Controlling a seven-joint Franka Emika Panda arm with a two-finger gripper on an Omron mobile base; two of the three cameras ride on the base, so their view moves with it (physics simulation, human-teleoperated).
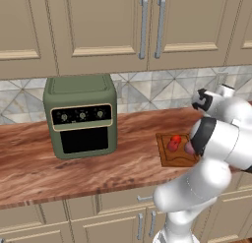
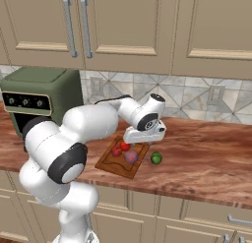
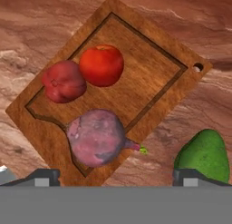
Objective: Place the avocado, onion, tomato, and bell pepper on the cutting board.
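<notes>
Avocado (image 3: 204, 155) off cutting board (image 3: 149, 69).

Reddish wood-grain bench (image 2: 206, 153) runs below the wall cabinets. Directly on it: a green countertop oven (image 1: 81, 116) at the left, the cutting board (image 3: 149, 78) toward the front edge, and the avocado (image 3: 205, 155) just beside the board, off it.

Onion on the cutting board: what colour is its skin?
Dull pinkish-purple onion, clearest in the hand view.
</notes>
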